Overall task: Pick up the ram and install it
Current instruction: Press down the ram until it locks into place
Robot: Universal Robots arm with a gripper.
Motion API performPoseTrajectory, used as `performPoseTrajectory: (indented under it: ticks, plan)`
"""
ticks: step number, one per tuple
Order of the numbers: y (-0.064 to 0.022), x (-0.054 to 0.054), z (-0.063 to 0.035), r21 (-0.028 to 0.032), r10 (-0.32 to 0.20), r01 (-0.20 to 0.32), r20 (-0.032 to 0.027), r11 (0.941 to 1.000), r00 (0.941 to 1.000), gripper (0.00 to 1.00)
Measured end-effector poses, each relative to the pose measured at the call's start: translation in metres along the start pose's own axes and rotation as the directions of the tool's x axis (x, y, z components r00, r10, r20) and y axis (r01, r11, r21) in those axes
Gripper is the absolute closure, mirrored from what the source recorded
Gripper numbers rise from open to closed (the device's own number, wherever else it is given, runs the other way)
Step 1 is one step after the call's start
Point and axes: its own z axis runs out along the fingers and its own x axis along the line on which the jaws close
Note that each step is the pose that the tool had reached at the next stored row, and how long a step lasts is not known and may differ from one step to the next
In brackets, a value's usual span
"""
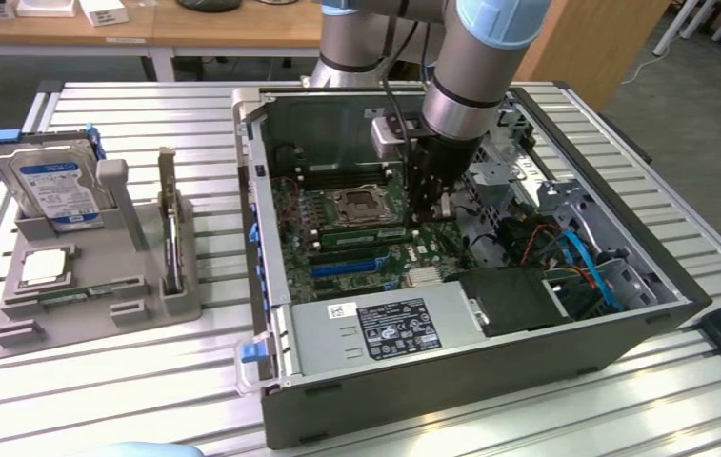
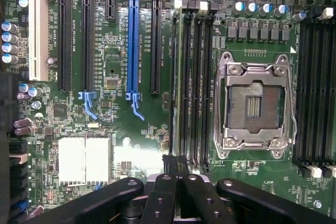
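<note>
Find gripper (image 1: 440, 205) low inside the open computer case (image 1: 462, 381), at the centre of the exterior view, hanging off the arm that drops in from the upper edge. Read fingers as shut, pressed together with no gap; confirm the same in the wrist view, gripper (image 2: 176, 177) closed just over the end of the memory slots.

Locate the ram (image 2: 179, 77) standing edge-on in the slot line directly under the closed fingers, beside the CPU socket (image 2: 257, 103). Cannot tell whether the fingers touch it, but they do not clamp it. In the exterior view, place the ram (image 1: 363, 234) just below the CPU socket (image 1: 357, 202), near the gripper.

Note second stick (image 1: 74, 295) lying flat in the grey tray (image 1: 93, 324) at the exterior view's left, well apart from the case. See hard drive (image 1: 55, 186) upright at the far end of the same tray.

Record blue slot (image 2: 133, 40), white slot (image 2: 37, 30) and pale heat sink (image 2: 84, 158) on the board, all apart from the fingers
</note>
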Motion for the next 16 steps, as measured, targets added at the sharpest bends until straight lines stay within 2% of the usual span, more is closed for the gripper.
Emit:
performPoseTrajectory:
  ticks: [10, 14, 16]
  plan:
    - [-0.0003, 0.0, 0.0012, -0.0001, 0.0, 0.0, 0.0002, 1.0, 1.0, 0.9]
    - [-0.0001, -0.0002, -0.0053, -0.0017, 0.0, 0.0, -0.0001, 1.0, 1.0, 0.9]
    - [-0.0001, -0.0003, -0.0055, -0.0016, 0.0, 0.0, 0.0002, 1.0, 1.0, 0.9]
